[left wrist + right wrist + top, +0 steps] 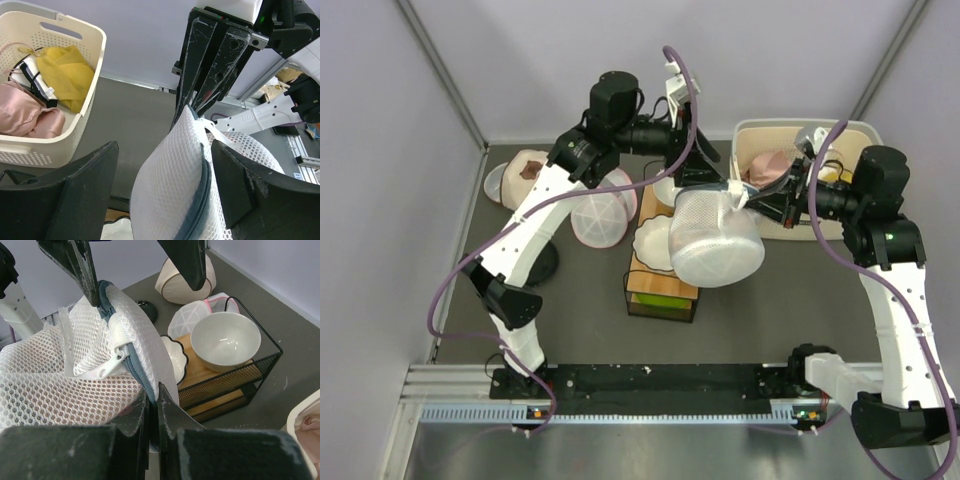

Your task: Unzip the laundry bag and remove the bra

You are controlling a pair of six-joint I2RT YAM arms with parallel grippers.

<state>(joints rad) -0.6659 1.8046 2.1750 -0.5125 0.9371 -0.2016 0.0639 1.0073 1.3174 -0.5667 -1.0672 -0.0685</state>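
right gripper: jaws closed, pinching the laundry bag at its zip seam. left gripper: jaws wide apart, straddling the bag's zipped edge, nothing clamped. bag hangs lifted above the wire rack, beside the basket.

The laundry bag is white honeycomb mesh, and its zipper is a dull blue-grey with a white pull. The basket is cream, dotted with rows of small holes. In it lie a bright yellow garment and a pale pink garment. The bowl is plain white, the wire rack black, the table dark grey. The cables are purple.
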